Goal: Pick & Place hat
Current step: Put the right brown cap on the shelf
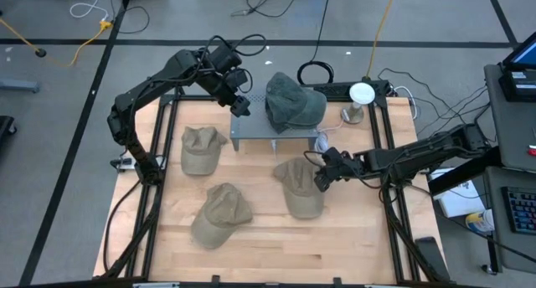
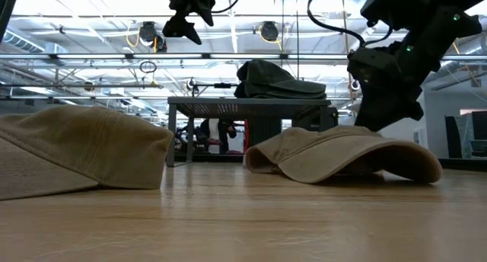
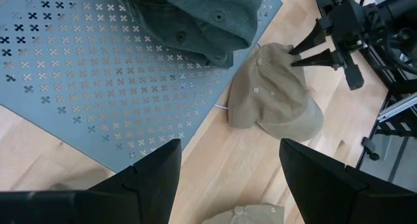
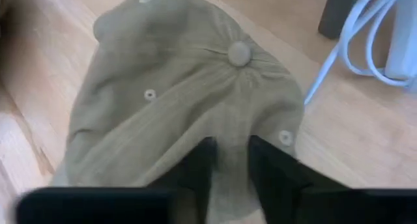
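A dark green hat [image 1: 293,102] [image 3: 195,15] lies on a grey perforated platform [image 1: 251,133] [image 3: 78,74] at the table's far middle. Three tan caps rest on the wooden table: one at the left [image 1: 201,148], one at the near left [image 1: 222,213], and one right of centre [image 1: 300,187] [image 3: 277,97] [image 2: 342,151]. My left gripper [image 1: 240,105] [image 3: 228,178] hangs open above the platform's left part, beside the green hat, and touches nothing. My right gripper [image 1: 322,176] [image 4: 229,165] [image 3: 291,56] is down on the right tan cap's crown, its fingers close together. My right gripper is closing on the crown cloth [image 4: 231,129] of the right tan cap between its two fingers, just beside the top button [image 4: 239,53]. The fingers [image 3: 306,42] come slanting down from the table's right side. The cap lies flat on the table.
A white round object on a stand [image 1: 361,94] is right of the platform, with cables [image 1: 314,70] behind it. Black frame rails [image 1: 389,146] run along the table's sides. Bare wood [image 1: 352,238] lies near the front right.
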